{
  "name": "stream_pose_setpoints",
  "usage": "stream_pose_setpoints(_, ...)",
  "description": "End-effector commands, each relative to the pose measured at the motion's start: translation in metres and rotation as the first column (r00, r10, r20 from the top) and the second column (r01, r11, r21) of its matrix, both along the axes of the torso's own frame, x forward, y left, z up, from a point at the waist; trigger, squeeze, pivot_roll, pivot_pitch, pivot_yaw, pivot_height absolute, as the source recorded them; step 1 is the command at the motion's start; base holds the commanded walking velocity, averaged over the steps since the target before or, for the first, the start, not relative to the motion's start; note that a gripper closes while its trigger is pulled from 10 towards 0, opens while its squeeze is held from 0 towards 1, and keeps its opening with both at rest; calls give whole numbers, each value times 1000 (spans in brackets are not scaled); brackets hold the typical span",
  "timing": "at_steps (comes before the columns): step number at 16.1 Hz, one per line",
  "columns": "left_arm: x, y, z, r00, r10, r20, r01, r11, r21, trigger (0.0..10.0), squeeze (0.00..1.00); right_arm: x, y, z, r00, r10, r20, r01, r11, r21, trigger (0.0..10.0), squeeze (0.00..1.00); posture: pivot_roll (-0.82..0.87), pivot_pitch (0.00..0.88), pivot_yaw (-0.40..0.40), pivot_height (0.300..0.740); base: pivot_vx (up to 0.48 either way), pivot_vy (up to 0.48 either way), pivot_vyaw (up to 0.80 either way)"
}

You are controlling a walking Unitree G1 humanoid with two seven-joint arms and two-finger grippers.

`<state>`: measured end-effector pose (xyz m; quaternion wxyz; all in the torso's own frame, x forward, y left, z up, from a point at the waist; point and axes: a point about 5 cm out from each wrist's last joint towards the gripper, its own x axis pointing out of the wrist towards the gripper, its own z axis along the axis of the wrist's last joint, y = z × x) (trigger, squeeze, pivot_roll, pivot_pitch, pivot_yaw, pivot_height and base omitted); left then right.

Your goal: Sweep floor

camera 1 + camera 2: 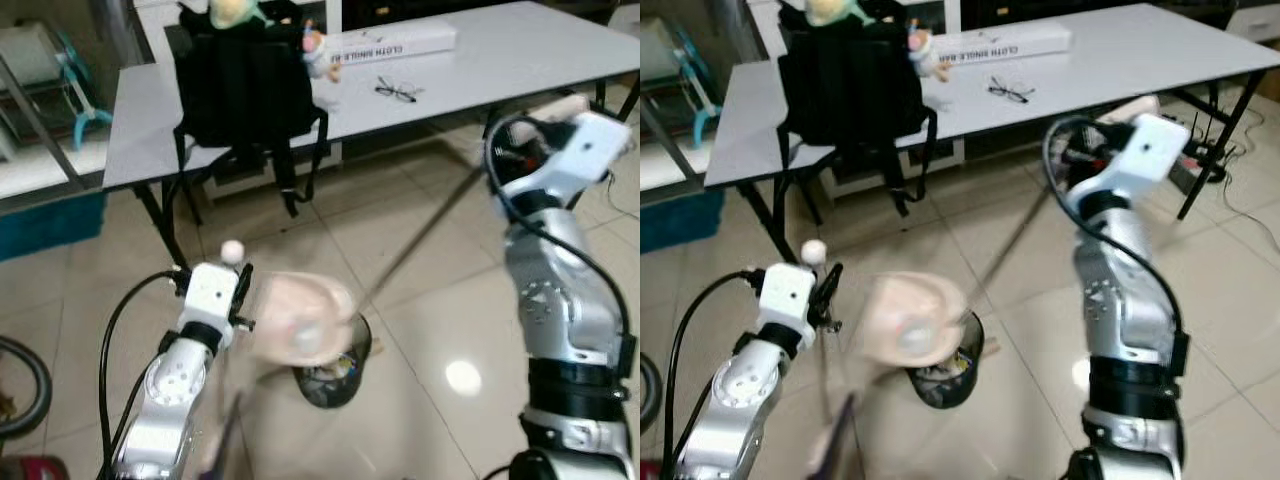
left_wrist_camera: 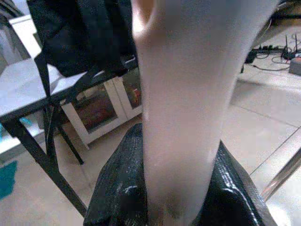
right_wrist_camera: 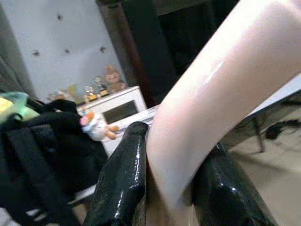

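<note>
My left gripper (image 2: 181, 141) is shut on a wide pale pink handle (image 1: 300, 320), which shows as a pale knob at its fingers in the left eye view. A thin shaft (image 1: 825, 400) drops from it toward the floor. My right gripper (image 3: 171, 146), raised at the right, is shut on the curved pale pink grip (image 3: 221, 84) of a long thin grey pole (image 1: 420, 235). That pole slants down and to the left to a blurred pale pink dustpan, by a black wastebasket standing on the tiled floor (image 1: 440, 320), with small litter in it.
A grey table (image 1: 480, 60) stands ahead, carrying a black backpack (image 1: 245, 85), glasses (image 1: 396, 91), a white box (image 1: 390, 42) and a small toy (image 1: 318, 52). Its black legs (image 1: 165, 225) reach the floor. A dark hose (image 1: 25, 390) lies at the left. Cables (image 1: 1200, 150) lie at the far right.
</note>
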<state>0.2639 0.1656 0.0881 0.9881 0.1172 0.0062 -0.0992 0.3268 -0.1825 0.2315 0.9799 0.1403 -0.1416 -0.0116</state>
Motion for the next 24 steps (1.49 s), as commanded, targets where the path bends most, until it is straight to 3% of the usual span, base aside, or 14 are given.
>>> stream_pose_setpoints(1,2,6,6,1000,11,18,-11,1000,28,10000,0,-4,3,15,996,-3,92,1,1000,19,10000,0,-98,0,69,740,0,0,0)
stream_pose_setpoints(3,2,6,5,1000,10,14,-10,1000,27,10000,0,-5,2,18,992,-18,121,17,1000,7,10000,0,-100,0,71,740,0,0,0)
stream_pose_setpoints(7,2,5,4,1000,4,7,-5,1000,29,10000,0,-5,9,26,980,18,197,4,994,-109,10000,0,-99,0,74,740,0,0,0)
stream_pose_setpoints(10,2,2,2,1000,-5,1,5,1000,25,10000,0,-4,35,28,958,120,261,-49,963,-265,10000,0,-97,0,76,740,0,0,0)
stream_pose_setpoints(12,2,1,3,1000,-7,-1,7,1000,23,10000,0,-4,51,28,941,185,285,-75,931,-357,10000,0,-88,0,72,740,0,0,0)
stream_pose_setpoints(18,-1,1,1,1000,-5,-12,5,1000,26,10000,0,-10,87,21,877,318,361,-94,849,-521,10000,0,-79,0,70,740,0,0,0)
stream_pose_setpoints(21,-1,0,0,1000,-8,-14,8,1000,26,10000,0,-16,104,11,847,387,363,-130,814,-566,10000,0,-77,0,68,740,0,0,0)
stream_pose_setpoints(24,-1,0,-1,1000,-6,-19,7,1000,25,10000,0,-28,127,-6,793,502,345,-184,737,-651,10000,0,-76,0,65,740,0,0,0)
